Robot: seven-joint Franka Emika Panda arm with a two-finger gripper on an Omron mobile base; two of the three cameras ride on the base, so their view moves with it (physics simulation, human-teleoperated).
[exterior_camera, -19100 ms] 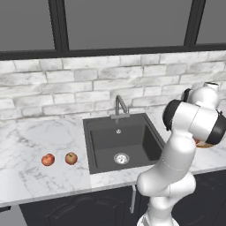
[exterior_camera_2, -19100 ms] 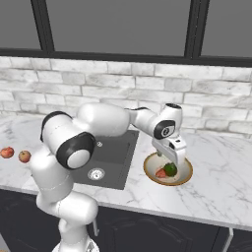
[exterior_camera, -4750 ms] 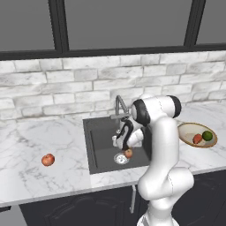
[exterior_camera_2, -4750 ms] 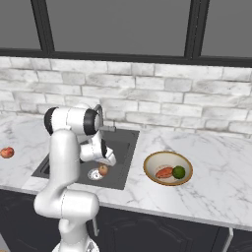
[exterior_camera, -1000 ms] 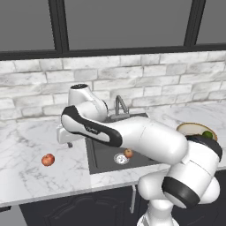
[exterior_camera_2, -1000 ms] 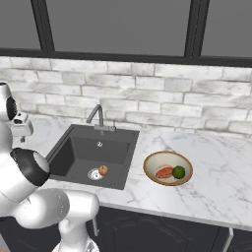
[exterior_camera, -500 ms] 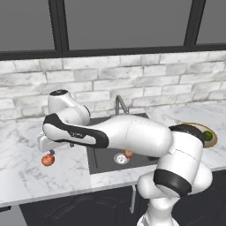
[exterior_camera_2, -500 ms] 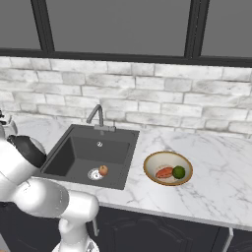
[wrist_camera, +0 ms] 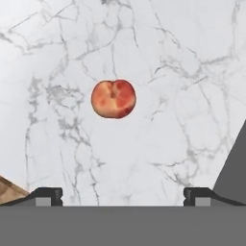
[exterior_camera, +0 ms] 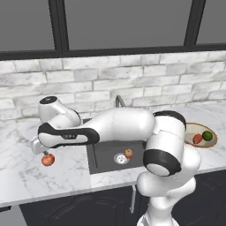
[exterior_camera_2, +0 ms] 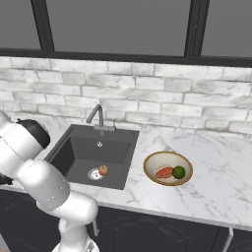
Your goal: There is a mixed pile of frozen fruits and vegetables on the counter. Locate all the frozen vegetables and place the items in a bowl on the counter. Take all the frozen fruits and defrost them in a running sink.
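- i'm looking down through the hand camera at the redder round apple-like fruit (wrist_camera: 113, 98), sitting alone on the white grey-veined marble counter (wrist_camera: 182, 72).
- the two-finger gripper (wrist_camera: 123, 196) has its dark tips spread wide, one at each lower corner of the hand view, and there's nothing between them.
- the fruit sits above the tips in that view, clear of both, not touched.
- from the left base camera, the white arm reaches across to the left and the gripper (exterior_camera: 44, 152) hangs just over that same red fruit (exterior_camera: 48, 160) on the counter (exterior_camera: 26, 176), left of the basin.
- i can't tell from this angle whether the tips touch the fruit; the hand view says they're apart.
- the dark grey rectangular sink (exterior_camera: 103, 156) holds the other fruit, the small red-tan ball (exterior_camera: 128, 153), just beside the round silver drain (exterior_camera: 120, 158).
- right base camera agrees: red-tan ball (exterior_camera_2: 103, 170) on the sink (exterior_camera_2: 78, 152) floor next to the drain (exterior_camera_2: 95, 173), curved grey faucet (exterior_camera_2: 95, 115) behind.
- the shallow round tan-rimmed bowl (exterior_camera_2: 152, 162) is on the counter right of the sink, with the elongated red-orange piece (exterior_camera_2: 164, 173) and the dark green ball (exterior_camera_2: 178, 172) side by side inside it.
- the left base view shows that bowl (exterior_camera: 213, 140) too, partly behind the arm, green ball (exterior_camera: 207, 136) and red-orange piece (exterior_camera: 197, 138) in it.
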